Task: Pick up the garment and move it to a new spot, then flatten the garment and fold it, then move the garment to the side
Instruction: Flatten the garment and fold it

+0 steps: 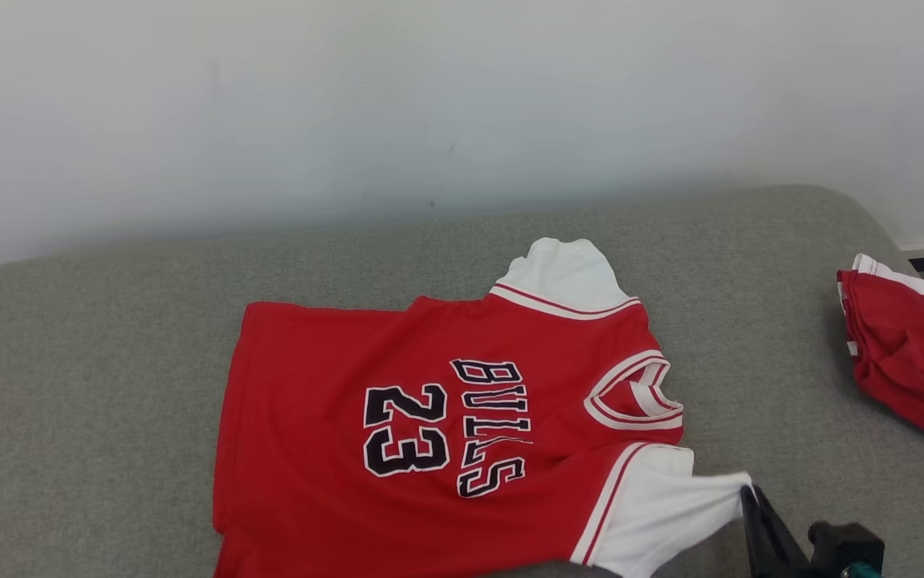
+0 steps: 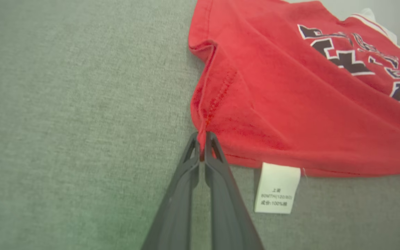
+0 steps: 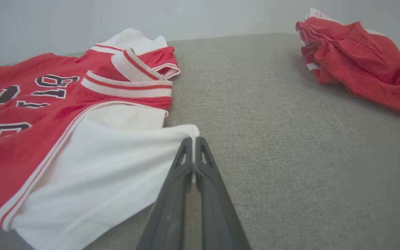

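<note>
Nearest the lens, the right gripper has its two long dark fingers pressed together on the cuff edge of a white sleeve, and the cloth there is drawn out to a point. The sleeve belongs to the red jersey, a soft knit top with white sleeves, red-and-white trim and black "BULLS 23" lettering. It lies spread out, lettering up, in the middle of a grey woven padded surface, with its neck opening toward the robot's right. Its other white sleeve points toward the plain white wall.

At the opposite end, the left gripper is clamped on the hem corner at the side seam, with red cloth pinched between the fingertips. A small white care label sticks out from under the hem just beside those fingers and lies flat on the grey cloth. Its print is too small and soft to read with certainty.

In the head view, the bottom edge cuts off the red jersey's near side and its hem corner. It also cuts off the right gripper below its fingertips and a piece of its dark body. A second, crumpled red garment with white stripes lies well apart at the surface's right end, cut by the frame edge. Its kind cannot be made out.
</note>
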`<state>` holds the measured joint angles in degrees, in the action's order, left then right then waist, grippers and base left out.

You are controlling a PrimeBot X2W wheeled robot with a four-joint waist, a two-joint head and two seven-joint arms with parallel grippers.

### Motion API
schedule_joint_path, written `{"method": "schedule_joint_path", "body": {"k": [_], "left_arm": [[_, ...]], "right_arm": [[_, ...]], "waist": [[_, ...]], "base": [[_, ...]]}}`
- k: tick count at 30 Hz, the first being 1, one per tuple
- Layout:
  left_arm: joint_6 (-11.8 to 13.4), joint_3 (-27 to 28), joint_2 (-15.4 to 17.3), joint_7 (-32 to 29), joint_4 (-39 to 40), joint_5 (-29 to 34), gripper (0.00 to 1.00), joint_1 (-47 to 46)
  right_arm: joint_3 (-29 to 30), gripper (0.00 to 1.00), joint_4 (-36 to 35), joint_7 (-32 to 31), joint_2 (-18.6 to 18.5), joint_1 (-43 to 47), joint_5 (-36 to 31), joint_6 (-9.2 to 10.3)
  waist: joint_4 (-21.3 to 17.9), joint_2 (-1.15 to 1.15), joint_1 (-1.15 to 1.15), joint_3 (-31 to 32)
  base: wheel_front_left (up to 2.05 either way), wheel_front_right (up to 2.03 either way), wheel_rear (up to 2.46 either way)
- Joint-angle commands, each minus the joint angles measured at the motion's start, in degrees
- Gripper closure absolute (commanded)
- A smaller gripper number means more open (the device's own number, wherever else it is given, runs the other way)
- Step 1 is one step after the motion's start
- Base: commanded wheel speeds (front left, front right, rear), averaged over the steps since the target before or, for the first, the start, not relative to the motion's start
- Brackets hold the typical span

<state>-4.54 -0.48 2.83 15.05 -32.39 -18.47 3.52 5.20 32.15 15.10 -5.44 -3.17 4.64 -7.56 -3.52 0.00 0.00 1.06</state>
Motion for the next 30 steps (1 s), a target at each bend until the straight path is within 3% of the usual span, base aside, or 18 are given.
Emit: {"method": "schedule_joint_path", "body": {"k": [1, 4, 10, 14, 21, 30], "left_arm": [[-0.38, 1.42, 0.12, 0.16, 1.66, -2.3, 1.0, -1.46], [-1.33, 3.12, 0.23, 0.16, 5.6, -0.36, 1.0, -3.67], [-2.49, 4.49, 3.46, 0.16, 10.67, 2.93, 1.0, -8.96], [-2.73, 3.58, 8.04, 0.16, 10.8, 4.11, 1.0, -15.49], [-2.77, -0.31, 15.44, -4.05, 8.1, 5.36, 1.0, -28.65], [-2.84, -6.3, 20.58, -8.24, 7.84, 5.68, 1.0, -45.07]], "right_arm": [[0.28, 1.0, -2.66, 0.04, 0.1, -1.59, 1.35, 0.18], [-0.88, 1.0, -6.96, 0.02, -0.39, -3.18, 2.48, 0.17], [-2.71, 1.0, -11.94, 0.03, -3.47, -9.36, 4.43, 0.17], [-4.81, 1.0, -13.22, 0.02, -7.01, -16.2, 4.77, 0.18], [-9.33, 1.0, -9.77, -0.68, -11.15, -30.6, 5.95, 0.18], [-13.39, 1.0, -4.26, -1.22, -14.2, -46.66, 6.03, 0.17]], "waist": [[0.23, 0.0, 0.0, 0.71], [0.31, 0.0, 0.0, 1.62], [0.21, 0.0, 0.0, 3.22], [-0.01, 0.0, 0.0, 4.0], [-0.63, 0.0, 0.0, 3.29], [0.11, 0.0, 0.0, -0.94]], "base": [[0.0, 0.0, 0.0], [0.0, 0.0, 0.0], [0.0, 0.0, 0.0], [0.0, 0.0, 0.0], [0.0, 0.0, 0.0], [0.0, 0.0, 0.0]]}}
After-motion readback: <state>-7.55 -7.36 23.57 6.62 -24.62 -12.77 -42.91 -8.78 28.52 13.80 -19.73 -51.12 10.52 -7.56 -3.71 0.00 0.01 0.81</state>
